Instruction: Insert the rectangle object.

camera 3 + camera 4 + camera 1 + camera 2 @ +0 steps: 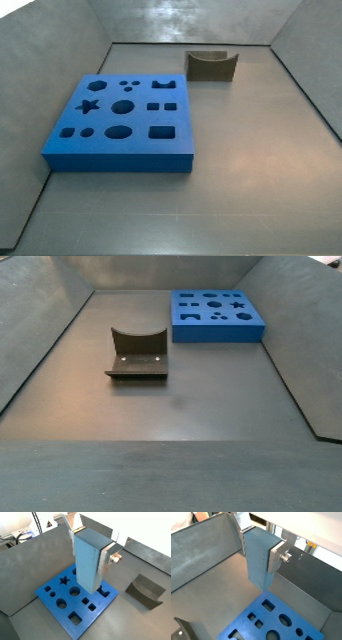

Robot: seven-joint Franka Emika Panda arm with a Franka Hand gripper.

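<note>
The gripper [91, 546] appears only in the wrist views; neither side view shows it or the arm. It is closed on the rectangle object [89, 564], a long light-blue bar clamped by its upper end between the two silver finger plates [107, 558]. The bar hangs lengthwise below the gripper, also seen in a wrist view [258, 559]. Its lower end is in the air, touching nothing.

Below the bar lies the flat blue board [75, 601] with shaped holes: a star, circles, squares and a notch at one edge. In a wrist view the bar's lower end overlaps the board; in a wrist view [278, 619] it stops short of the board's edge, over grey floor. Which hole it stands above cannot be told.

In both side views the board [122, 122] rests flat on the floor against one bin wall [47, 90], near a corner. The small brown U-shaped block [138, 354] sits close to the board [215, 316], upright, its opening facing up. Between block and board the grey floor [201, 396] is bare. Sloped grey walls enclose the floor on all sides.
</note>
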